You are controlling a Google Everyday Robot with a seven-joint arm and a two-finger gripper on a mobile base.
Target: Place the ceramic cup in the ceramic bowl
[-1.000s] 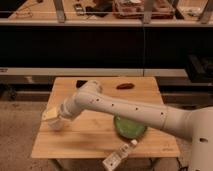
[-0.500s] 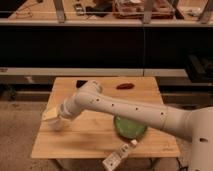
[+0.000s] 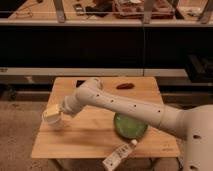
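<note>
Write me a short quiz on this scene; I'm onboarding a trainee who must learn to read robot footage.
1. Multiple choice: the gripper hovers near which table edge in the camera view? A left, B right, C far.
2. True or false: the ceramic bowl sits at the table's far edge.
3. Fill in: the white remote-like device lies at the table's ___ edge.
Key: 1 A; 2 false; 3 front.

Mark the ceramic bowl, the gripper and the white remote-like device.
ceramic bowl (image 3: 131, 129), camera view, bare light green inside.
gripper (image 3: 53, 118), camera view, its tip, well left of the bowl.
white remote-like device (image 3: 118, 156), camera view, middle of its body.
</note>
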